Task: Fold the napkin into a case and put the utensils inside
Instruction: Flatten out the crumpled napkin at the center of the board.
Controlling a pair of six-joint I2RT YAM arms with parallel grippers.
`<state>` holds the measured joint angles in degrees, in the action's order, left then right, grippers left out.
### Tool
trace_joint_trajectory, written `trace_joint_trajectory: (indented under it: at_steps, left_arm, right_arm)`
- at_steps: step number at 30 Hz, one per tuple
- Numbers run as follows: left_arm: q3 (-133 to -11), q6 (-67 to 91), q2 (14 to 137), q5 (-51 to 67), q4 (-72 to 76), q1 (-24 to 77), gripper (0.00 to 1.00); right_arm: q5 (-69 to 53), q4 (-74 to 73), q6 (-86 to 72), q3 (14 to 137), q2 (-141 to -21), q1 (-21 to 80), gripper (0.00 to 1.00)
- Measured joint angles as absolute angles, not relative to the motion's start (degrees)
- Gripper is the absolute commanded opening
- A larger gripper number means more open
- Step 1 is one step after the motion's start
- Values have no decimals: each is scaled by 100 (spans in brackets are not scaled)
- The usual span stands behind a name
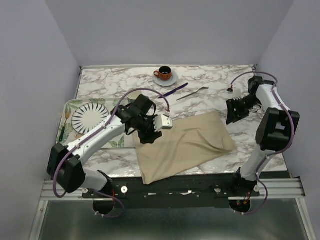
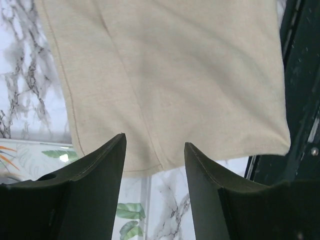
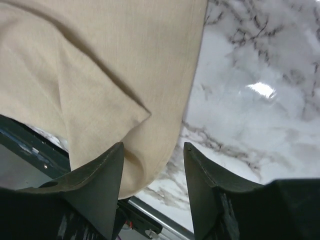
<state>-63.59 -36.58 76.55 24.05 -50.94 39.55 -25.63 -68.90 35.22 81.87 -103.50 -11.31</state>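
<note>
The beige napkin [image 1: 185, 145] lies folded on the marble table, its near-left corner over the front edge. My left gripper [image 1: 148, 137] hovers at the napkin's left edge, open, with nothing between its fingers. In the left wrist view the napkin [image 2: 170, 75] spreads just ahead of the left gripper [image 2: 155, 141]. My right gripper [image 1: 231, 118] hangs open by the napkin's far right corner. The right wrist view has the right gripper [image 3: 153, 146] above a rumpled cloth corner [image 3: 100, 85]. The purple knife [image 1: 173, 90] and silver fork [image 1: 192, 93] lie at the back of the table.
A brown cup on a white saucer [image 1: 165, 75] stands at the back centre. A leaf-printed tray [image 1: 67, 107] on the left holds a striped plate [image 1: 90, 118]. The black front rail [image 1: 200, 182] runs along the table's near edge.
</note>
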Motion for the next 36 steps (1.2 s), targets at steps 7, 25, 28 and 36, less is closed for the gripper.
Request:
trace_joint_trajectory:
  at_steps: [7,25,28,36]
  left_arm:
    - [-6604,-3033,8449,2547,-4716,3365,63]
    - [-6587,-2449,8637,2521,-4375,3072,66]
    - [-6587,-2401,8637,2521,-4372,3061,66]
    - [-6587,-2346,8632,2519,-4335,3037,66]
  right_arm:
    - [-2729,-6486,2945,8890,-11205,-941,59]
    - [-1876,-5561,2416,9524,-11946,-698,65]
    - [-1796,-5481,2401,9496,-11946,-628,64]
    - [-1594,-5349,2403,9397,-11948,-491,64]
